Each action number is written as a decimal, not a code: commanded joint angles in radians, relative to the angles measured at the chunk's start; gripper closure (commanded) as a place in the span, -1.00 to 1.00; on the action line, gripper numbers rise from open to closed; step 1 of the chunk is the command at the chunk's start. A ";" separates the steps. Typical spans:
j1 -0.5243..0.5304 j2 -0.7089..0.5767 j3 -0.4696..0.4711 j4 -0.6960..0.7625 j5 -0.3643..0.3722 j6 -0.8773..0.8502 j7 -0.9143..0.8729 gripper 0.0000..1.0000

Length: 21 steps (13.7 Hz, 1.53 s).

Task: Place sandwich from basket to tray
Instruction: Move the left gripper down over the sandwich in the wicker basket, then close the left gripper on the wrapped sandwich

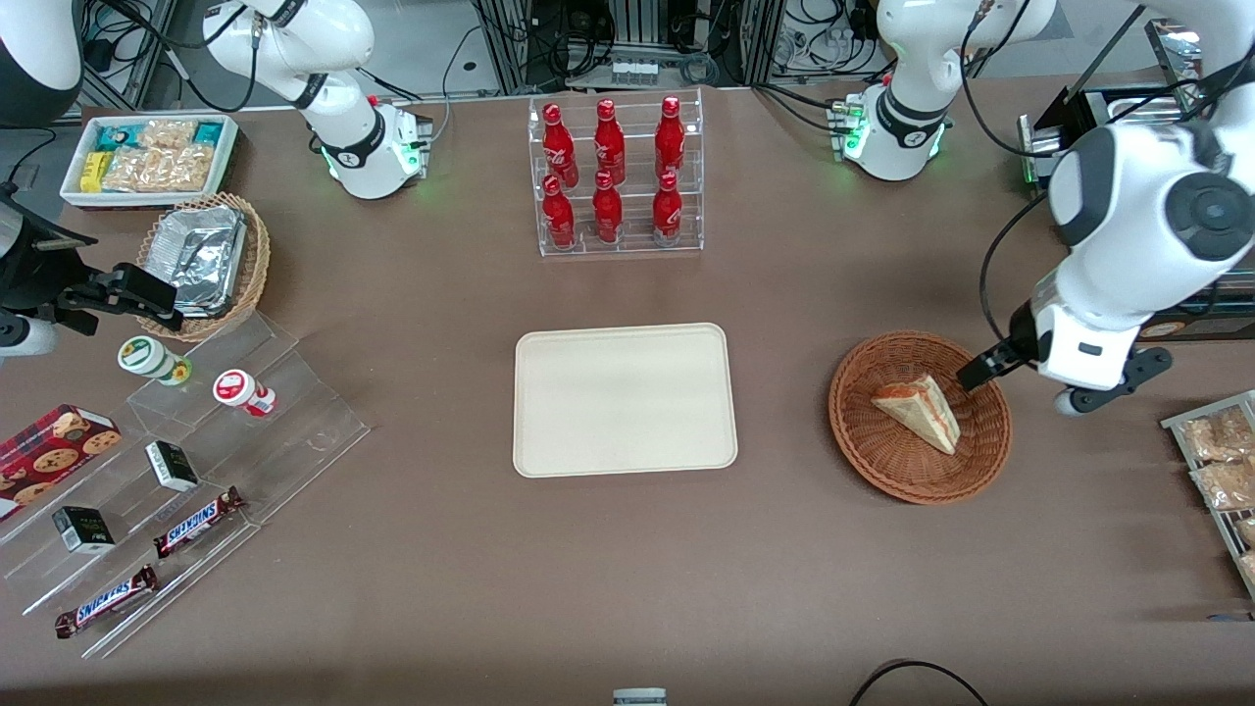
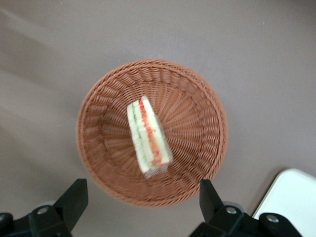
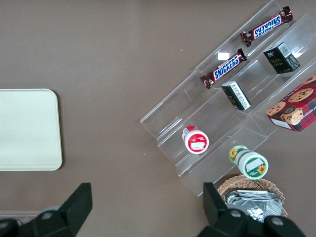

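Observation:
The sandwich (image 1: 919, 411) (image 2: 147, 136), a white wedge with red and green layers, lies in the round reddish-brown basket (image 1: 863, 441) (image 2: 101, 128). The cream tray (image 1: 625, 399) (image 2: 294, 197) sits bare at the table's middle, beside the basket. My left gripper (image 1: 971, 378) (image 2: 140, 200) hangs above the basket's rim at the edge toward the working arm's end, clear of the sandwich. Its fingers (image 2: 74, 197) stand wide open with nothing between them.
A clear rack of red bottles (image 1: 615, 175) stands farther from the front camera than the tray. Packaged snacks on a wire rack (image 1: 1221, 471) lie toward the working arm's end. A clear stepped stand with snack bars (image 1: 196, 520) and a foil-tray basket (image 1: 201, 257) lie toward the parked arm's end.

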 commanded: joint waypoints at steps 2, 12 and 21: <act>-0.008 0.032 -0.016 -0.072 0.025 0.075 -0.118 -1.00; -0.008 0.116 -0.016 -0.160 0.026 0.277 -0.246 -1.00; -0.006 0.172 -0.013 -0.172 0.028 0.291 -0.257 -1.00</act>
